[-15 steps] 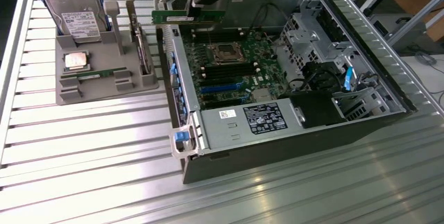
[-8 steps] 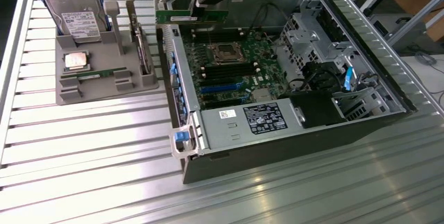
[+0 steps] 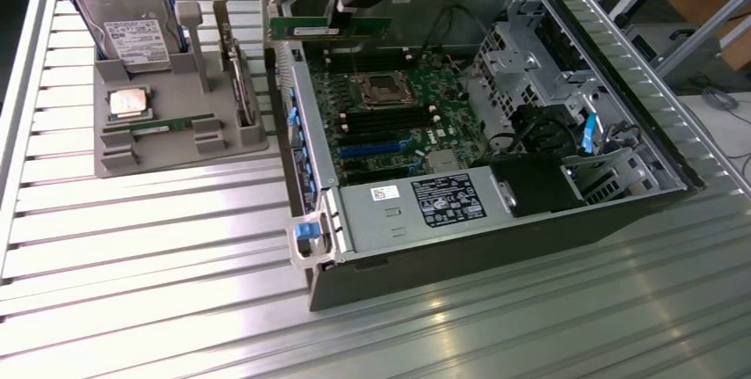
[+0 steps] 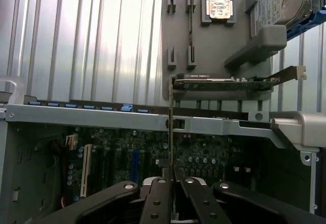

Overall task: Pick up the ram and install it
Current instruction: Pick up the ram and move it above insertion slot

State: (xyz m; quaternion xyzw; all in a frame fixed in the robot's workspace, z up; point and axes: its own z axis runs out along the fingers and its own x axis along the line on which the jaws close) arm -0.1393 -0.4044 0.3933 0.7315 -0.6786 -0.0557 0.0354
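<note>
My gripper [image 3: 355, 11] hangs over the far edge of the open computer case [image 3: 610, 221], shut on the ram [image 3: 329, 27], a thin green stick held level above the motherboard [image 3: 388, 106]. In the wrist view the ram [image 4: 170, 127] appears edge-on as a thin line rising from between the black fingers [image 4: 158, 196] of the gripper [image 4: 171, 175]. A second, similar ram [image 3: 171, 124] lies in the grey holder [image 3: 176, 146] on the exterior view's left, also seen as the ram [image 4: 189, 30] in the holder [image 4: 219, 46].
The grey holder also carries a hard drive [image 3: 129, 23], a square silver CPU [image 3: 127, 102] and a card with a metal bracket [image 3: 237, 76]. Inside the case sit a power supply [image 3: 434, 203] and drive cages [image 3: 528, 54]. Ribbed metal table [image 3: 153, 247] all around.
</note>
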